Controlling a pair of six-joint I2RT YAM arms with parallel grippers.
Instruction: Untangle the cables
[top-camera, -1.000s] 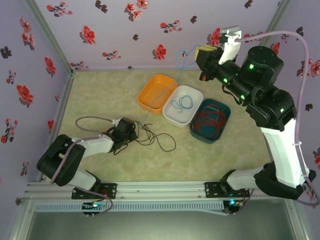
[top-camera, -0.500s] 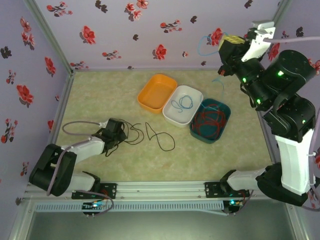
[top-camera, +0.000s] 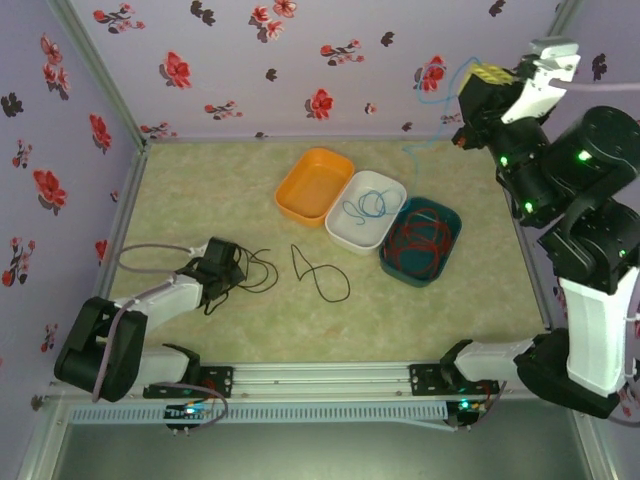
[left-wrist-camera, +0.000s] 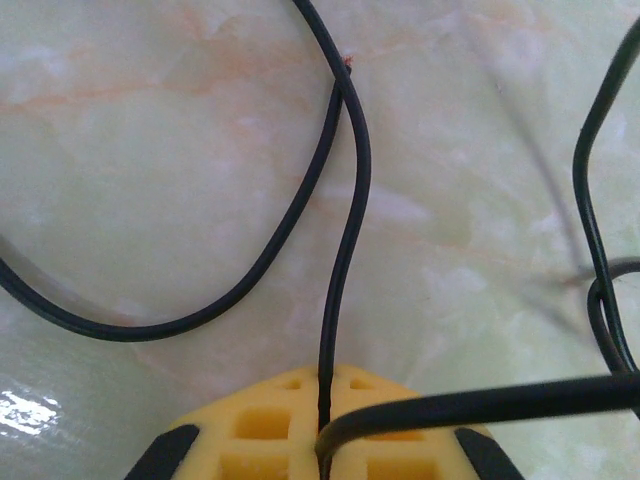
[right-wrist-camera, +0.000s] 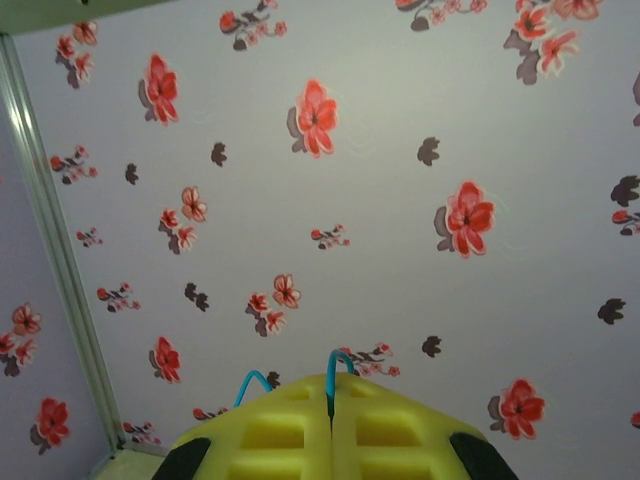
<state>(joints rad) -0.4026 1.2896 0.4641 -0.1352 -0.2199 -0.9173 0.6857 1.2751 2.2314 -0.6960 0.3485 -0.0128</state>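
Floral wall (right-wrist-camera: 400, 150) is seen behind the right gripper (right-wrist-camera: 330, 415), clamped on a blue cable (right-wrist-camera: 331, 375). A black cable (left-wrist-camera: 364, 165) is pinched by the closed left gripper (left-wrist-camera: 325, 445); overhead, red cable (top-camera: 418, 240) fills a tray (top-camera: 450, 215).

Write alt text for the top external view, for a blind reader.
The right end effector, raised at the back right, is shut on a thin blue cable that hangs down; the left end effector, low on the table, is shut on a black cable. Between them stand an orange tray, a white tray and a teal tray with red cables.
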